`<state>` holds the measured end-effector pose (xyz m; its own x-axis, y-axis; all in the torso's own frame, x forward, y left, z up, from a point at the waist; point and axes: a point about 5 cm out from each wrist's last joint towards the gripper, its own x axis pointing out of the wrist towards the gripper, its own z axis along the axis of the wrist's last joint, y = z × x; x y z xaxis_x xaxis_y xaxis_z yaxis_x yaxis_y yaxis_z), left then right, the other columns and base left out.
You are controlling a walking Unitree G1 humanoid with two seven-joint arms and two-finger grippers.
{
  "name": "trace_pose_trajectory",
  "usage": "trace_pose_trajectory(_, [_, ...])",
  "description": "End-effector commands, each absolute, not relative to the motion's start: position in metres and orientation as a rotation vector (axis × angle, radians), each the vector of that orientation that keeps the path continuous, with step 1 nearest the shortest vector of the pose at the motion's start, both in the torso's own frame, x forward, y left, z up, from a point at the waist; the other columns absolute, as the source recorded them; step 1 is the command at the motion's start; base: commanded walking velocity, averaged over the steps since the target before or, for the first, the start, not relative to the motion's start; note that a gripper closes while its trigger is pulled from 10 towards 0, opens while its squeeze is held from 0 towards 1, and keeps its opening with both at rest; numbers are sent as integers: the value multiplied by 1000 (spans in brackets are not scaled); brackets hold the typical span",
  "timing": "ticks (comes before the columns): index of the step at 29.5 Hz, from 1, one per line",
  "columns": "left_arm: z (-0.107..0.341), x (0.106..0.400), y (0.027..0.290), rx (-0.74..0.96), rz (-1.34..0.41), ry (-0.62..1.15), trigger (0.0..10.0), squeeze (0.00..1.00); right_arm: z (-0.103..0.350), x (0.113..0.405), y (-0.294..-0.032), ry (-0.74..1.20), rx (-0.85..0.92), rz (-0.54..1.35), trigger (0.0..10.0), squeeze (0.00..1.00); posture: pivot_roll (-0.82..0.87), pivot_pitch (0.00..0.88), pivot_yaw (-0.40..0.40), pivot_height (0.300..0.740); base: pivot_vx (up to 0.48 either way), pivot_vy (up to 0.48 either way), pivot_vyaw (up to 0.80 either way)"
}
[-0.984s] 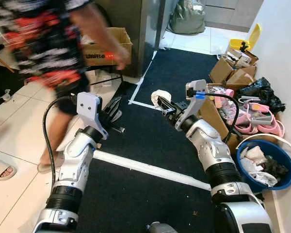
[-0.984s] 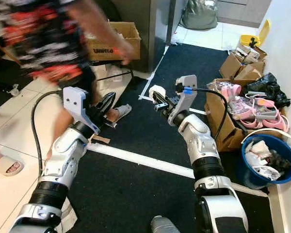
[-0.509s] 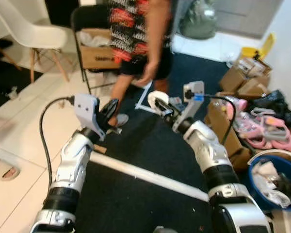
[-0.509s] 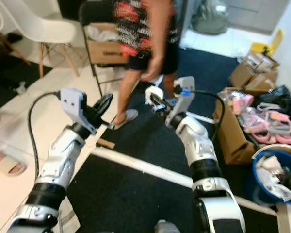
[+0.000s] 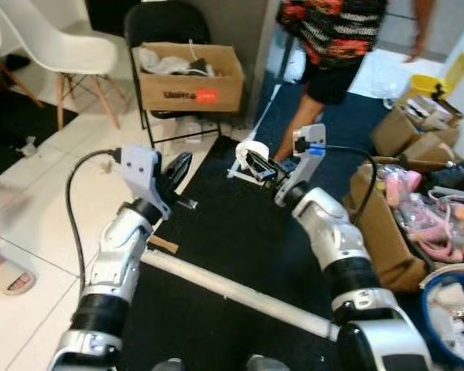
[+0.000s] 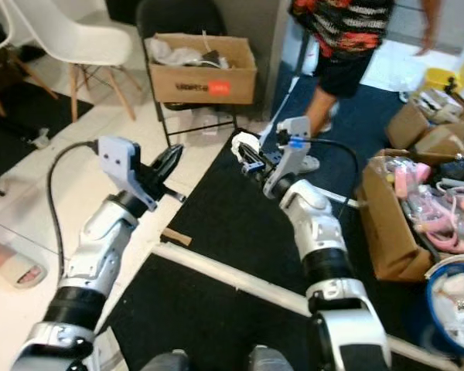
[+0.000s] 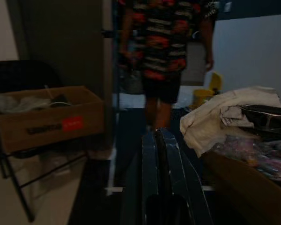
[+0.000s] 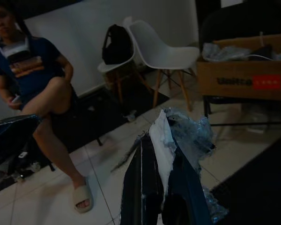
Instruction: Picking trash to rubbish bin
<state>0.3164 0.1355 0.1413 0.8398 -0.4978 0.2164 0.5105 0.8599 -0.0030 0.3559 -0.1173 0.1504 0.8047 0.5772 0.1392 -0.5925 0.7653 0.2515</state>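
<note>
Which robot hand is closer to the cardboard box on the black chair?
Left. The left gripper hangs just below the cardboard box; the right gripper, clamped on crumpled trash, sits farther right.

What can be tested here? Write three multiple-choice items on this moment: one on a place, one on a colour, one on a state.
1. Where is the cardboard box with the red label?
A. on the black chair
B. on the white chair
C. in the blue bin

2. What colour is the carpet under the arms?
A. green
B. dark
C. red

3. What is the right pincer doing?
A. hanging open
B. gripping white trash
C. holding a shoe

Key: 1 A, the cardboard box sits on the black chair. 2 B, the carpet looks dark. 3 B, the right pincer clamps the white trash.
</note>
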Motion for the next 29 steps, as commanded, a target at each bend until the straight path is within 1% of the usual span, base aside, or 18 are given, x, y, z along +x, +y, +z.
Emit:
trace_pose_trajectory(1, [137, 316, 134, -58, -540, -193, 10000, 0, 150, 356, -123, -55, 292, 619, 10000, 0, 37, 0, -23, 740, 330, 0, 0])
trace_pose_trajectory(29, [135, 316, 133, -61, -547, -191, 10000, 0, 149, 356, -123, -55, 283, 624, 10000, 0, 36, 0, -26, 740, 333, 0, 0])
